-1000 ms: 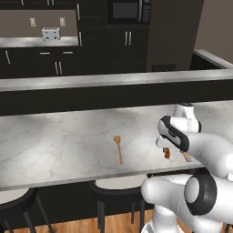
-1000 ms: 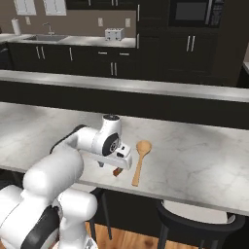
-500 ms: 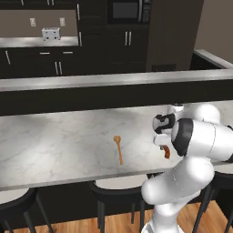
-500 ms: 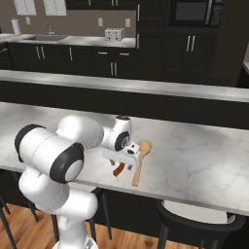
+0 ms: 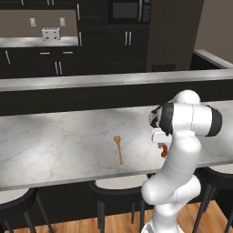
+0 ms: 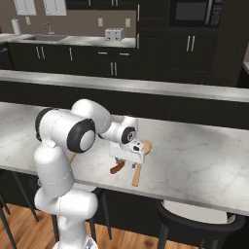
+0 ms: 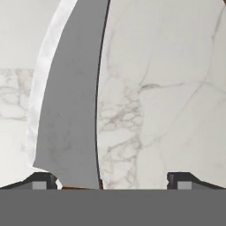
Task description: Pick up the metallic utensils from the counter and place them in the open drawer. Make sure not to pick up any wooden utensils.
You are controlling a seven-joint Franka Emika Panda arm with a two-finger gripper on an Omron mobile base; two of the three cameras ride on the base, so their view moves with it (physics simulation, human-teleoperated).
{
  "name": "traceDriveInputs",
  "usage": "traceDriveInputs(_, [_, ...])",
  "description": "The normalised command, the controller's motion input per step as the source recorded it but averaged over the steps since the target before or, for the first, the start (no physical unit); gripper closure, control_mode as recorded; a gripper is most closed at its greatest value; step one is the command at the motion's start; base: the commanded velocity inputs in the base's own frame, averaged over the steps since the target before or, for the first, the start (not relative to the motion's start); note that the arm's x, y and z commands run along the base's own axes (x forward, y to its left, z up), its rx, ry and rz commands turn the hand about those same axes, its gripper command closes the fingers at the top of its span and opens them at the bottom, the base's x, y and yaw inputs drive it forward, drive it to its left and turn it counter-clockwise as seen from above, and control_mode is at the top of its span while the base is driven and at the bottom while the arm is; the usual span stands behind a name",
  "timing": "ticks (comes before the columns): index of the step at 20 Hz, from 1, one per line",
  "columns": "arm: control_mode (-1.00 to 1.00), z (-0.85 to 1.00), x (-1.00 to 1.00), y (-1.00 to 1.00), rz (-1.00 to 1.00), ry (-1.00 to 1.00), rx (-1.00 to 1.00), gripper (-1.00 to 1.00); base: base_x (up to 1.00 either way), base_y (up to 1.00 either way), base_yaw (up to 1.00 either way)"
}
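Note:
My gripper (image 7: 113,181) hangs open just above the counter (image 7: 167,88), pointing straight down. Between its fingertips (image 7: 42,181) lies the broad grey blade of a utensil (image 7: 70,110), with a sliver of reddish-brown handle at its base. That handle (image 6: 116,168) pokes out under the gripper (image 6: 125,162) near the counter's front edge, and it shows below the gripper (image 5: 161,144) as the same handle (image 5: 164,151). A wooden spoon (image 6: 138,168) lies just right of the hand. Another wooden spoon (image 5: 119,148) lies to its left. The open drawer is out of view.
The marbled counter (image 5: 59,145) runs the full width, with a raised grey ledge (image 5: 113,79) behind it. Black stools (image 6: 199,223) stand under its front edge. Dark cabinets, a toaster (image 6: 114,34) and a sink (image 6: 46,36) line the far wall.
The arm's elbow and shoulder have swung up into a tall upright pose, while the hand stayed over the same spot by the counter's front edge. The jaws stayed open.

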Motion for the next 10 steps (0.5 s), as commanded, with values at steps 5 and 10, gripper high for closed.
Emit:
traceDriveInputs(5, [-1.00,-0.16,-0.03,0.04,0.00,0.01,0.00,-1.00,0.00,0.00,0.00])
traceDriveInputs(10, [-1.00,-0.13,-0.43,0.30,-0.01,0.00,0.00,-1.00,0.00,0.00,0.00])
